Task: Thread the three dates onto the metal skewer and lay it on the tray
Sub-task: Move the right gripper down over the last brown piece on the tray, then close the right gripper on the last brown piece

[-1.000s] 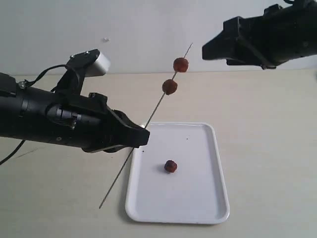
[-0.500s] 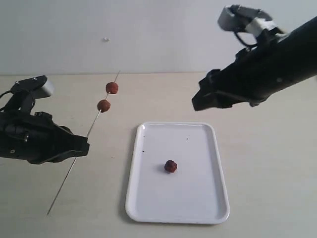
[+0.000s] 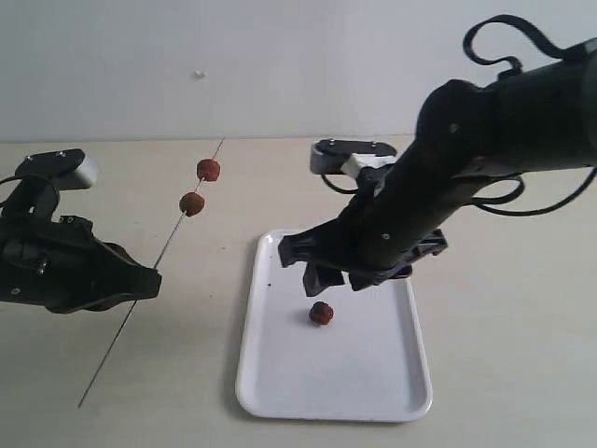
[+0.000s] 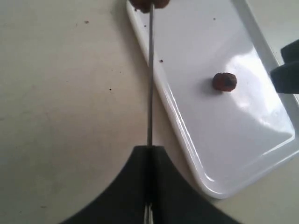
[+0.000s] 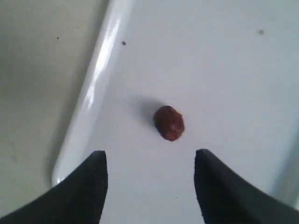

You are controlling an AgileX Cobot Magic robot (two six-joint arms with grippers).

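Right gripper (image 5: 150, 161): jaws apart above one wrinkled reddish-brown date (image 5: 168, 122) on the smooth white rectangular plastic tray (image 3: 373, 369). Left gripper (image 4: 149, 150) clamps the thin grey metal skewer (image 3: 173, 233), bearing two dates (image 3: 191, 203), left of the tray.

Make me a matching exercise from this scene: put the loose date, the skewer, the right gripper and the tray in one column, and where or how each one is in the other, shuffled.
1. loose date
2. metal skewer
3. right gripper
4. tray

A. jaws open
B. lying on the table
C. lying on the tray
D. carrying two dates, held in the left gripper

Pairs: 1-C, 2-D, 3-A, 4-B
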